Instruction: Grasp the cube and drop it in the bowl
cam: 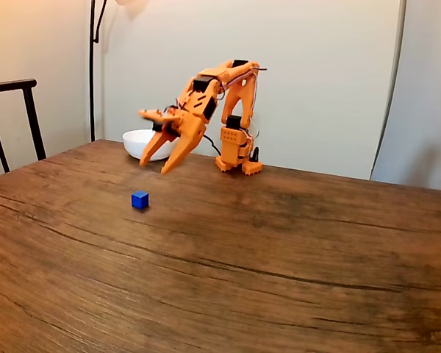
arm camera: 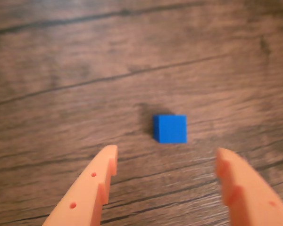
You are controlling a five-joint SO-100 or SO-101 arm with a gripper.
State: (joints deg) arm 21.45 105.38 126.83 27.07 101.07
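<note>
A small blue cube (arm camera: 170,128) (cam: 140,199) lies on the brown wooden table. My orange gripper (cam: 153,165) (arm camera: 167,153) hangs in the air above and just behind it, open wide and empty. In the wrist view the cube sits a little beyond the two orange fingertips, between their lines. The white bowl (cam: 142,142) stands at the back of the table in the fixed view, partly hidden behind the gripper.
The arm's base (cam: 236,153) is fixed near the table's far edge by the wall. A dark chair (cam: 15,110) stands at the left, off the table. The wooden tabletop (cam: 279,265) stretches wide toward the front and right.
</note>
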